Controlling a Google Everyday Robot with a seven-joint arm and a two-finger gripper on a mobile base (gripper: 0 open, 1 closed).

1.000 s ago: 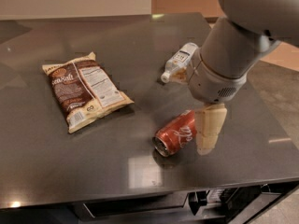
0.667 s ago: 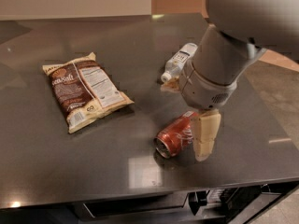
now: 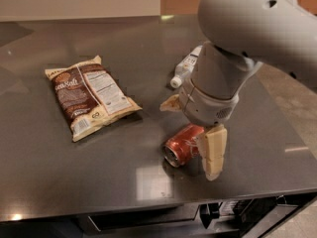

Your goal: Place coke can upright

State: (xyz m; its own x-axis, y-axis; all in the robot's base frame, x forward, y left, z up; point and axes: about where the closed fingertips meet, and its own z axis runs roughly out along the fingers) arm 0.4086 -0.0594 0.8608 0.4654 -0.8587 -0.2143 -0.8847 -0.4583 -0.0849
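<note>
I am looking down on a dark grey tabletop [image 3: 124, 38] that is carrying three things. A bag [image 3: 91, 97] of snacks is lying flat on the left, its brown-and-white printed face turned up, well apart from everything else. A clear bottle [image 3: 184, 67] with a white label is lying on its side farther back, its cap pointing toward the front left. The grey arm [image 3: 247, 29] is coming in from the upper right and filling much of that side, so it is hiding the tabletop behind it and covering the bottle's far end. The bottle is lying near the wrist but apart from the can.

The can [image 3: 178, 148] is lying on its side in the front middle of the tabletop, its silver top facing me and to the left, its red body running back to the right. The pincer [image 3: 187, 141] is hanging right over it, pointing down, released. Its fingers [image 3: 213, 152] are standing wide apart: the near one is reaching down at the can's right end and hiding that end, while the other is showing only as a cream tip by the wrist on the far side, clear of the can. The can is lying between the two, and I am not able to tell whether the near finger is touching it.
</note>
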